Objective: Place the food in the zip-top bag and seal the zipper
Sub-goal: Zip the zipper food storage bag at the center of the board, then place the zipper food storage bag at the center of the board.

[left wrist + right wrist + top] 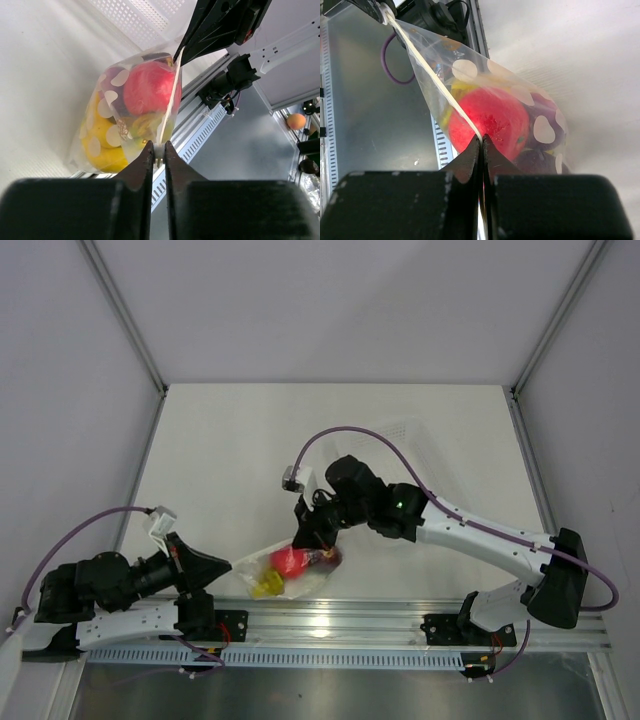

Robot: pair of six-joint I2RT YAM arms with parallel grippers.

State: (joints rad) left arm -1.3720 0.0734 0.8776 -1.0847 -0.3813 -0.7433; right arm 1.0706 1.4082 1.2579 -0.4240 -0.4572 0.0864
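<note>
The zip-top bag (292,572), clear with white dots, hangs stretched between my two grippers just above the table's near edge. The food shows through it: a red round fruit (150,87), a yellow banana bunch (102,145) and a purple onion (545,125). The zipper (170,105) runs as a taut white strip along the mouth. My left gripper (158,150) is shut on the strip's white end piece. My right gripper (481,140) is shut partway along the strip, right in front of the red fruit (495,120).
A translucent white perforated tray (405,445) lies on the table behind the right arm. The aluminium rail (400,615) with both arm bases runs along the near edge under the bag. An orange ball (296,121) lies off the table.
</note>
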